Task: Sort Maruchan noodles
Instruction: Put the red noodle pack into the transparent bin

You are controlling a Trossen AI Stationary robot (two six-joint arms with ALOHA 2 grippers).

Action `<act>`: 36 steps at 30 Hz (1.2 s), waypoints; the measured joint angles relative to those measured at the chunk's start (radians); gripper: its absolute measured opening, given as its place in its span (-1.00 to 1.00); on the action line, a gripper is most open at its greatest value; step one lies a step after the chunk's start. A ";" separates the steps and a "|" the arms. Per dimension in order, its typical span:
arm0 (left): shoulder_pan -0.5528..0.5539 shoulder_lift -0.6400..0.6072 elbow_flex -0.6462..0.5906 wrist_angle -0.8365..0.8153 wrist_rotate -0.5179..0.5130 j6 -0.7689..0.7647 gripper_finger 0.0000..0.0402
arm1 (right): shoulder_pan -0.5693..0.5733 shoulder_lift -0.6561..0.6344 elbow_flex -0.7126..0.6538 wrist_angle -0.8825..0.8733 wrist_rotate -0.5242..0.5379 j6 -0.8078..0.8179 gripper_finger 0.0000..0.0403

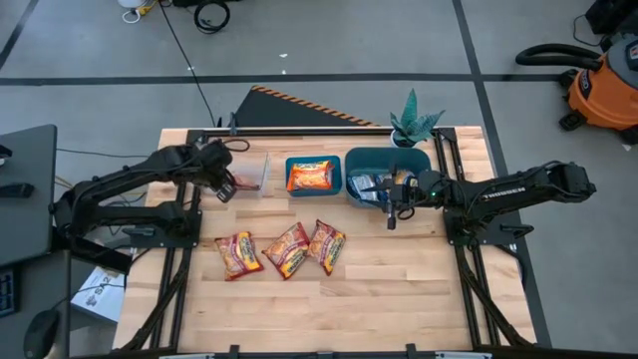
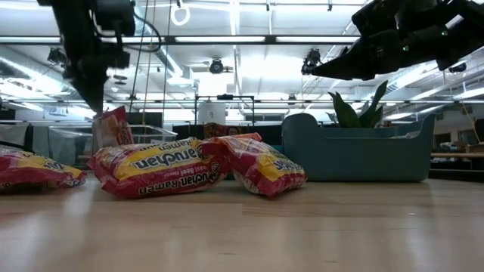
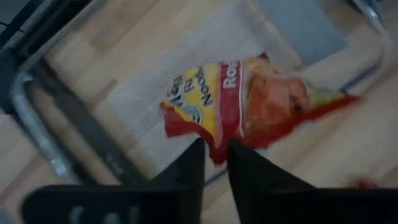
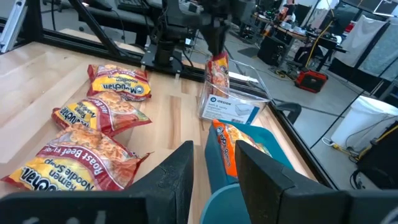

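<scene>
My left gripper [image 1: 225, 188] is shut on a red Maruchan packet [image 3: 249, 93] that hangs over the clear tray [image 1: 257, 174] at the table's far left. The low view shows that packet [image 2: 113, 125] dangling under the gripper [image 2: 94, 97]. Three red packets [image 1: 237, 253] [image 1: 287, 249] [image 1: 326, 244] lie flat on the wood near the middle. An orange packet [image 1: 311, 177] lies in the small teal bin [image 1: 290, 163]. Blue-and-white packets [image 1: 367, 185] lie in the big teal bin [image 1: 384, 157]. My right gripper [image 4: 214, 167] is open over that bin's near rim and holds nothing. My left gripper pinches the red packet's crinkled edge [image 3: 214, 148] between its two fingers [image 3: 189, 165], coming from above and pointing down. The packet hangs below the fingers, lifted clear of the table, over the clear tray [image 3: 149, 118].
A potted plant [image 1: 413, 122] stands at the far edge behind the big bin. Dark frame rails [image 1: 454, 170] run along both sides of the table. Bare wood [image 1: 329, 309] stretches across the near half. An orange shop vacuum [image 1: 603, 85] stands on the floor beyond.
</scene>
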 joint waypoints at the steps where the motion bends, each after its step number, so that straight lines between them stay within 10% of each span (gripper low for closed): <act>1: 0.000 0.000 0.033 -0.038 -0.001 0.007 -0.55 | 0.000 0.000 0.000 0.000 0.000 0.000 -0.38; 11: -0.031 -0.001 0.293 -0.155 0.148 -0.093 -0.14 | 0.000 0.000 0.000 -0.001 0.000 0.008 -0.38; 22: -0.316 0.000 0.176 -0.082 0.315 -0.288 -0.16 | 0.000 -0.034 0.000 -0.060 0.051 0.015 -0.38; 36: -0.762 0.029 -0.026 0.165 0.277 -0.781 -0.16 | -0.024 -0.033 0.000 0.027 -0.110 -0.002 -0.38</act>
